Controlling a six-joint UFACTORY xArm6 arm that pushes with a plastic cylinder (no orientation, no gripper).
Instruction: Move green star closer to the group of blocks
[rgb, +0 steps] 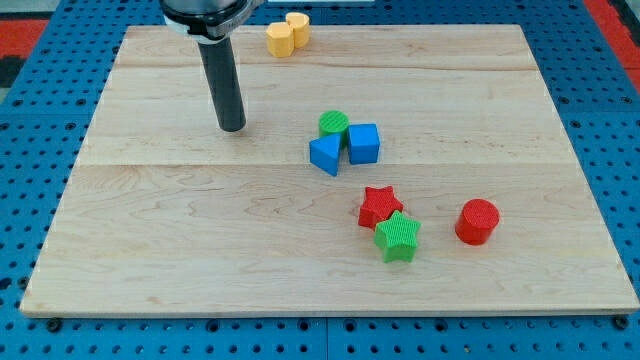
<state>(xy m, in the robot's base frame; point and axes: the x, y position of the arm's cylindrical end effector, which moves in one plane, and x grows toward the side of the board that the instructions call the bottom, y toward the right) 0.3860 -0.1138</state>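
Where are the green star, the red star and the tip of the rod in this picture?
green star (398, 237), camera view, middle of its top face.
red star (379, 205), camera view, middle of its top face.
my tip (232, 127), camera view, very end of the dark rod.

My arm comes down into the frame from the top edge, left of centre, where only its dark rounded end housing shows. From it the straight dark rod hangs almost upright, leaning very slightly so its lower end sits a little to the right of its top. My tip (232, 127) rests in the upper left part of the frame, at table height, touching nothing. The rest of the arm is cut off above the frame.
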